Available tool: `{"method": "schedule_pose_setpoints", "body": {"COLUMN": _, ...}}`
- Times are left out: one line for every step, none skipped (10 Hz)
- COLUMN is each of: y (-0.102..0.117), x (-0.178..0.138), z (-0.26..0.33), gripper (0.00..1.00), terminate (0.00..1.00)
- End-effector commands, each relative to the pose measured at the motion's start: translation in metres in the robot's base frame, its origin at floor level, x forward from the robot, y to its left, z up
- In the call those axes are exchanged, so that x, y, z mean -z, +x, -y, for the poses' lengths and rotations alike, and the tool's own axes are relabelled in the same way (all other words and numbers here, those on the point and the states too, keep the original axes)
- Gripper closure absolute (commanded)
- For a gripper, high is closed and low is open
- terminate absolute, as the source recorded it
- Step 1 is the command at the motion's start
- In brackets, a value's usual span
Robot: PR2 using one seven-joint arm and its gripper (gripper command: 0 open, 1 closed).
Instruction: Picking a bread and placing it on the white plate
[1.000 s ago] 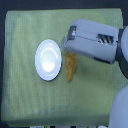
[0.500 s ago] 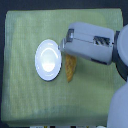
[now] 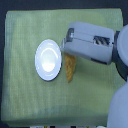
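The white plate (image 3: 48, 60) lies on the green cloth, left of centre in the exterior view, with nothing on it. Just to its right the bread (image 3: 70, 69), a golden-brown loaf, lies on the cloth pointing toward the bottom of the view. Its upper end is covered by my gripper (image 3: 66, 48), a grey and white housing that reaches in from the exterior view's right. The fingertips are hidden beneath the housing, so I cannot tell whether they are open or shut, or whether they touch the bread.
A green woven cloth (image 3: 30, 100) covers the table, with a dark edge along the top and bottom of the view. The robot's white body (image 3: 120, 105) fills the lower right corner.
The gripper has shifted slightly left, toward the plate, over the bread's upper end. The bread and plate have not moved.
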Motion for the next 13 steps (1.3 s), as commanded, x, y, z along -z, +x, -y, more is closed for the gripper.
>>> {"method": "schedule_pose_setpoints", "body": {"y": 0.005, "x": -0.011, "z": 0.006, "gripper": 1.0, "terminate": 0.0}}
{"method": "schedule_pose_setpoints", "body": {"y": 0.006, "x": -0.012, "z": 0.007, "gripper": 1.0, "terminate": 0.0}}
{"method": "schedule_pose_setpoints", "body": {"y": 0.008, "x": -0.013, "z": 0.009, "gripper": 1.0, "terminate": 0.0}}
{"method": "schedule_pose_setpoints", "body": {"y": 0.008, "x": -0.014, "z": 0.01, "gripper": 1.0, "terminate": 0.0}}
{"method": "schedule_pose_setpoints", "body": {"y": 0.008, "x": -0.014, "z": 0.011, "gripper": 1.0, "terminate": 0.0}}
{"method": "schedule_pose_setpoints", "body": {"y": 0.009, "x": -0.016, "z": 0.011, "gripper": 1.0, "terminate": 0.0}}
{"method": "schedule_pose_setpoints", "body": {"y": 0.008, "x": -0.028, "z": 0.013, "gripper": 1.0, "terminate": 0.0}}
{"method": "schedule_pose_setpoints", "body": {"y": 0.007, "x": -0.04, "z": 0.018, "gripper": 1.0, "terminate": 0.0}}
{"method": "schedule_pose_setpoints", "body": {"y": 0.001, "x": -0.05, "z": 0.02, "gripper": 1.0, "terminate": 0.0}}
{"method": "schedule_pose_setpoints", "body": {"y": -0.005, "x": -0.066, "z": 0.02, "gripper": 1.0, "terminate": 0.0}}
{"method": "schedule_pose_setpoints", "body": {"y": -0.008, "x": -0.087, "z": 0.019, "gripper": 1.0, "terminate": 0.0}}
{"method": "schedule_pose_setpoints", "body": {"y": -0.011, "x": -0.107, "z": 0.013, "gripper": 1.0, "terminate": 0.0}}
{"method": "schedule_pose_setpoints", "body": {"y": -0.011, "x": -0.115, "z": 0.01, "gripper": 1.0, "terminate": 0.0}}
